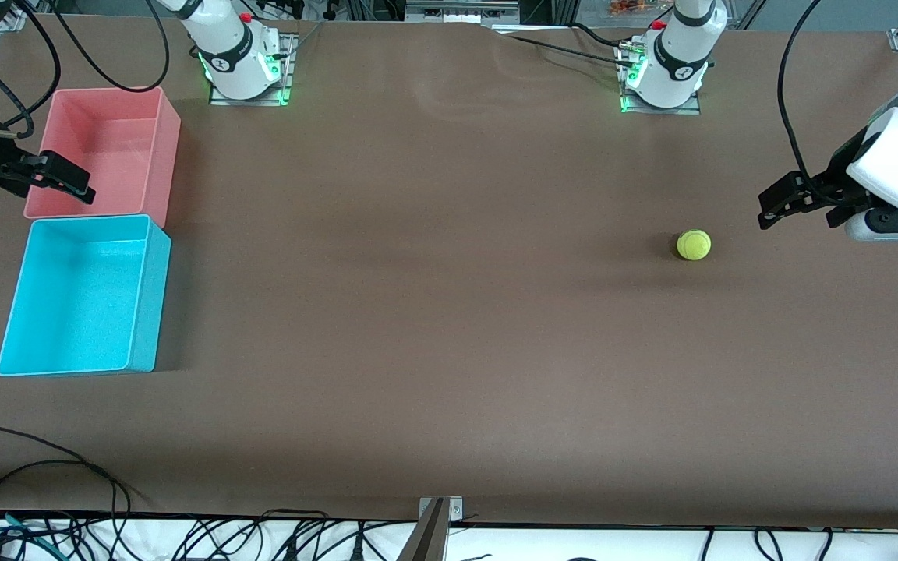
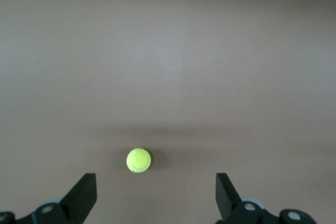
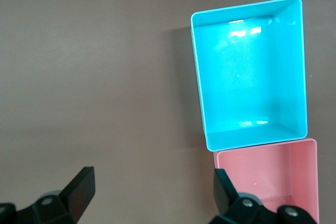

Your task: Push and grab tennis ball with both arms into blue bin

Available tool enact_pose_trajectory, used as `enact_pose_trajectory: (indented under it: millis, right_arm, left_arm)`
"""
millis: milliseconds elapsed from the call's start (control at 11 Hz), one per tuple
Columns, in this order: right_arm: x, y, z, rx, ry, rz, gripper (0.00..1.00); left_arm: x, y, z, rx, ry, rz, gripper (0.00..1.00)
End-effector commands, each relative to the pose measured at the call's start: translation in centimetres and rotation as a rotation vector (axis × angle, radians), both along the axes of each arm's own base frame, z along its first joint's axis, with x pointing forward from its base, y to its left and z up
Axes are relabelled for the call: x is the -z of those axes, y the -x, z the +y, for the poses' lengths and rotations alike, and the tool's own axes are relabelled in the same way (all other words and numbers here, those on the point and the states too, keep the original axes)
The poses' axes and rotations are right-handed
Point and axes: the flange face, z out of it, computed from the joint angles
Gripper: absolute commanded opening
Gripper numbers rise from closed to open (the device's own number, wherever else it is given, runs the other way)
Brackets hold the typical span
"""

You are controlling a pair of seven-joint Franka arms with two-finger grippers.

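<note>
Brown worktop, ball at one end, bins at the other.
Tennis ball lies near the spread left hand; the spread right hand hovers over the pink bin, beside the blue bin.

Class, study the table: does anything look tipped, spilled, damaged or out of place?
Nothing stands out. The tennis ball sits alone near the open left gripper; the blue bin and pink bin stand upright, side by side, under the open right gripper.
</note>
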Motion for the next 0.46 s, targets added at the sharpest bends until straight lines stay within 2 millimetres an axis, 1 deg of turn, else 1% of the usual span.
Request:
enact_pose_trajectory:
  millis: [0,365]
  right_arm:
    - [-0.53,0.2,0.3,-0.011,-0.001,0.005,1.0]
    - [-0.71,0.2,0.61,-0.012,-0.015,-0.001,1.0]
  left_arm:
    - [-0.31,0.07,0.16,0.018,-0.01,0.004,1.0]
    - [-0.22,0.03,0.07,0.015,-0.01,0.005,1.0]
